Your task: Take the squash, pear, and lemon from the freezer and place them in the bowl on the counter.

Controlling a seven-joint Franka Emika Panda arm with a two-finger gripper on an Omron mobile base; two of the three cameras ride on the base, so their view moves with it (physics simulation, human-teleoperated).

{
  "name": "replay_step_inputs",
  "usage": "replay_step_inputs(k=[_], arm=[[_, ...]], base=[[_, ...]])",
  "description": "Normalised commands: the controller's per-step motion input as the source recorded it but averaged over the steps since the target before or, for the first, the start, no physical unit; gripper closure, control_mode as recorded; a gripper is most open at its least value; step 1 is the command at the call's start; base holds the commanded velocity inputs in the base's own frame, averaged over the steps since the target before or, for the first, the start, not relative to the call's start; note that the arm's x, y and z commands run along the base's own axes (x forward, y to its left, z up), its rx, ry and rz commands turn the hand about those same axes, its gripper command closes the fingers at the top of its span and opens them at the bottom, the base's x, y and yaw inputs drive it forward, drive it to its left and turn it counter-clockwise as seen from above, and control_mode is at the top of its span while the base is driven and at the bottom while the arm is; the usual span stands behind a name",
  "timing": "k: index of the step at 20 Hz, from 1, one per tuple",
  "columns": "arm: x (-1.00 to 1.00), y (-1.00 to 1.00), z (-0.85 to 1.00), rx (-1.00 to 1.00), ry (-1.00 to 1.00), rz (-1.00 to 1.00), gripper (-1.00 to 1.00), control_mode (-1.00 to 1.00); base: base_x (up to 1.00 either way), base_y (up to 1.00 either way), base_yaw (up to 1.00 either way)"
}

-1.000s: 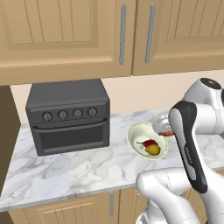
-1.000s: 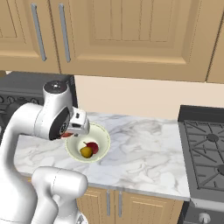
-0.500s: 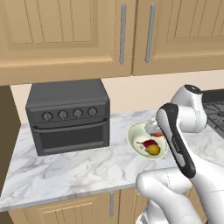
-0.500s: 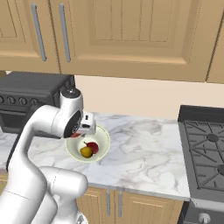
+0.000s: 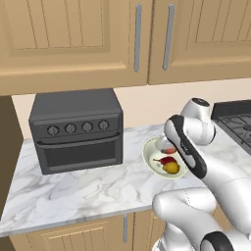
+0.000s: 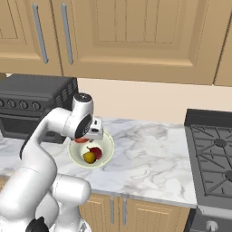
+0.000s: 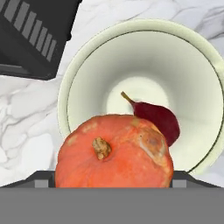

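Note:
My gripper (image 7: 113, 178) is shut on the orange squash (image 7: 113, 151), which hangs just above the pale bowl (image 7: 65, 87). A dark red pear (image 7: 159, 120) lies in the bowl beneath it. From the left base view the gripper (image 5: 166, 146) sits over the bowl's (image 5: 147, 149) far side, with the pear (image 5: 166, 160) and the yellow lemon (image 5: 170, 168) inside. The right base view shows the squash (image 6: 81, 141) under the hand, above the bowl (image 6: 108, 147) holding the lemon (image 6: 89, 157) and pear (image 6: 96, 152). The freezer is out of view.
A dark grey toaster oven (image 5: 76, 130) stands on the marble counter (image 5: 73, 191) left of the bowl. A black stove (image 6: 213, 154) adjoins the counter at the right. Wooden wall cabinets (image 5: 73, 39) hang above.
The arm has swung left, carrying the squash from beside the bowl's right edge to over the bowl. The fruit in the bowl has not moved.

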Motion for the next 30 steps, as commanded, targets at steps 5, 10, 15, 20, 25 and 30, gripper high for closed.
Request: replay_step_inputs(k=[5,10,15,20,25,30], arm=[[0.52,0.0,-0.25,0.0,0.1,0.0,1.0,-1.0],[0.47,0.0,-0.41,0.0,0.01,0.0,1.0,-1.0],[0.43,0.0,-0.45,0.0,0.0,0.0,1.0,-1.0],[0.46,0.0,-0.33,0.0,0.0,0.0,1.0,-1.0],[0.39,0.0,-0.31,0.01,0.0,0.0,1.0,-1.0],[0.13,0.0,-0.14,0.01,0.0,0.0,1.0,-1.0]], base=[[0.0,0.0,0.0],[0.0,0.0,0.0],[0.0,0.0,0.0],[0.0,0.0,0.0],[0.0,0.0,0.0],[0.0,0.0,0.0]])
